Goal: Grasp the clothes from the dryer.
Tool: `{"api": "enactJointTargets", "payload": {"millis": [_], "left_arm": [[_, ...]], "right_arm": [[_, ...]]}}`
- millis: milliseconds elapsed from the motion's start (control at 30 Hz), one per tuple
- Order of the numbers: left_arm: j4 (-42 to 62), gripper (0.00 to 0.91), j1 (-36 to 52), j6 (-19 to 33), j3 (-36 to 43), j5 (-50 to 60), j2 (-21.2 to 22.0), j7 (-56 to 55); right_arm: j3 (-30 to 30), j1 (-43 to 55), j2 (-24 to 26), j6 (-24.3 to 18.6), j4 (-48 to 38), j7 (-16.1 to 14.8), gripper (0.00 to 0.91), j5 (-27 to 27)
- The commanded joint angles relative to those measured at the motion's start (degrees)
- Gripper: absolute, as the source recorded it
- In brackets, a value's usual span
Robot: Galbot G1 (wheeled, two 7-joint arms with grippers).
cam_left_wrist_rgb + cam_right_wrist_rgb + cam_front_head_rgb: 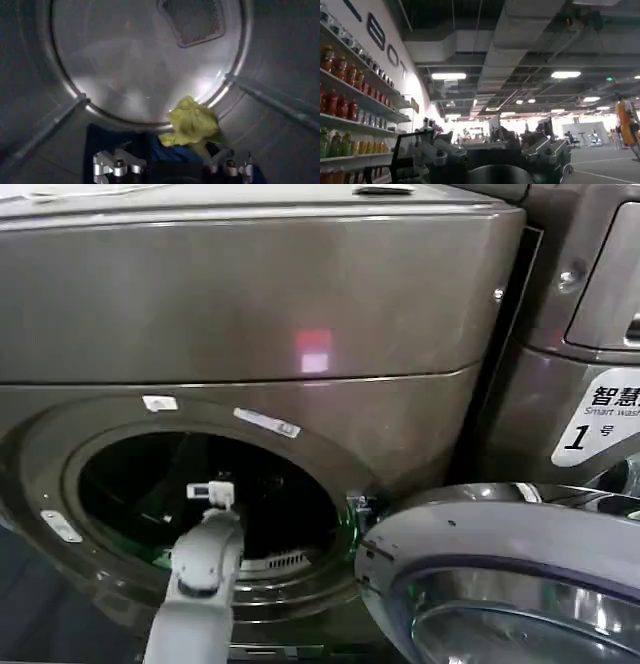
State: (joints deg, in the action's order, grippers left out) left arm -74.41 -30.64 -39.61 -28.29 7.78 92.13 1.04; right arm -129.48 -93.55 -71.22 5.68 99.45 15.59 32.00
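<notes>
Left gripper point(172, 167) reaches inside dryer point(250, 334), fingers spread wide, empty. Clothes point(191, 122): 1 crumpled piece on drum floor, near back wall. Likely light, limp; pinch raised fold. Right gripper point(490, 160) parked outside, fingers apart.

The dryer point(280, 145) drum floor carries the clothes point(192, 122), beside blue fabric point(107, 137)

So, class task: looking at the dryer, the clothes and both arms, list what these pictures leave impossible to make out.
- Clothes, left wrist view: lower part hidden behind the left gripper.
- Dryer drum interior, head view: too dark, and the left arm blocks it.
- Right gripper, right wrist view: dark and cut off by the edge.
</notes>
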Motion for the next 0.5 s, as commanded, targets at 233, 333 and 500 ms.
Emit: {"api": "enactJointTargets", "payload": {"millis": [233, 333, 500], "left_arm": [[12.5, 0.907, 7.9, 3.9, -1.4, 3.5, 0.8, 0.2], [14.4, 0.907, 8.8, 7.1, -1.5, 12.4, 0.4, 4.7], [14.8, 0.907, 10.7, 14.2, -3.2, 31.8, -0.5, 22.2]], "right_arm": [[0.4, 0.2, -0.1, -0.2, -0.3, 0.0, 0.907, -0.3], [0.4, 0.2, 0.0, -0.1, -0.3, 0.0, 0.907, -0.3], [0.6, 0.2, 0.0, -0.2, -0.2, -0.1, 0.907, -0.4]]}}
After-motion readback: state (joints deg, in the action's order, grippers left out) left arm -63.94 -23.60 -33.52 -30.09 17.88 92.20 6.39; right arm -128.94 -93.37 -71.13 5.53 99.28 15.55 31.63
